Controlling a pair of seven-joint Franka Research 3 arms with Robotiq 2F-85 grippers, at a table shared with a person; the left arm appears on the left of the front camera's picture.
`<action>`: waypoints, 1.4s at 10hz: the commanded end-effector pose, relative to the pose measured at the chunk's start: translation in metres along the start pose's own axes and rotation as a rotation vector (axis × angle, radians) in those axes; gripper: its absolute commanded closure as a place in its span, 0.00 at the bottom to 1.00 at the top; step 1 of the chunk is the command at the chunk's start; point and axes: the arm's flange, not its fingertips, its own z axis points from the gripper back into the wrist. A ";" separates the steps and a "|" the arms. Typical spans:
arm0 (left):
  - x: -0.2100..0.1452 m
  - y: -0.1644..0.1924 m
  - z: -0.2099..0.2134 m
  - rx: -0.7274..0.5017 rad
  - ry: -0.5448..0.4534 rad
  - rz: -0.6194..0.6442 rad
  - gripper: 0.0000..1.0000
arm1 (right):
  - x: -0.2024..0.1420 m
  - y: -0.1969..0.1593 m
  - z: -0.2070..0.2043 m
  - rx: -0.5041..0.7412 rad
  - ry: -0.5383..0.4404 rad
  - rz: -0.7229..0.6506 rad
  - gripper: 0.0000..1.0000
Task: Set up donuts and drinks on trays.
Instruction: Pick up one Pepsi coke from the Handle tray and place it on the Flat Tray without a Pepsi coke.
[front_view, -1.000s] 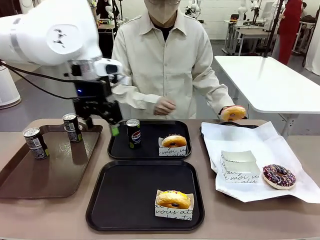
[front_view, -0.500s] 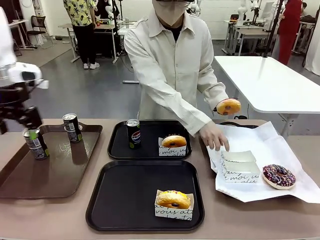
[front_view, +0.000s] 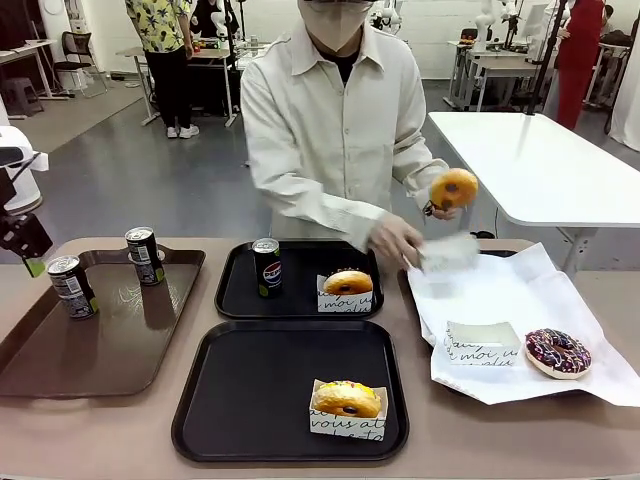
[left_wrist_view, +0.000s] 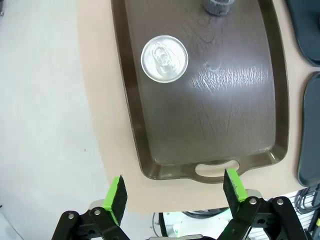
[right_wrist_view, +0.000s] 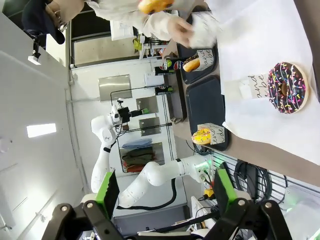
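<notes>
Here, Pepsi can (front_view: 267, 268) on far tray (front_view: 238, 296); sleeve (front_view: 345, 300) reads "moi".

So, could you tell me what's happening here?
The person holds a bare donut and a paper sleeve. The far black tray has a Pepsi can and a sleeved donut; the near black tray has only a yellow-iced sleeved donut. The left gripper hangs open by the brown tray and its two cans; the right gripper is open too.
</notes>
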 end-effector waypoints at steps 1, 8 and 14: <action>-0.001 -0.003 -0.002 0.007 0.040 -0.013 0.00 | 0.000 0.001 0.000 0.023 -0.007 0.011 0.00; 0.116 0.039 -0.076 0.015 -0.043 0.233 0.00 | 0.000 0.001 0.000 0.023 -0.007 0.011 0.00; 0.113 0.042 -0.073 -0.082 -0.071 0.295 0.00 | 0.000 0.001 0.000 0.023 -0.007 0.011 0.00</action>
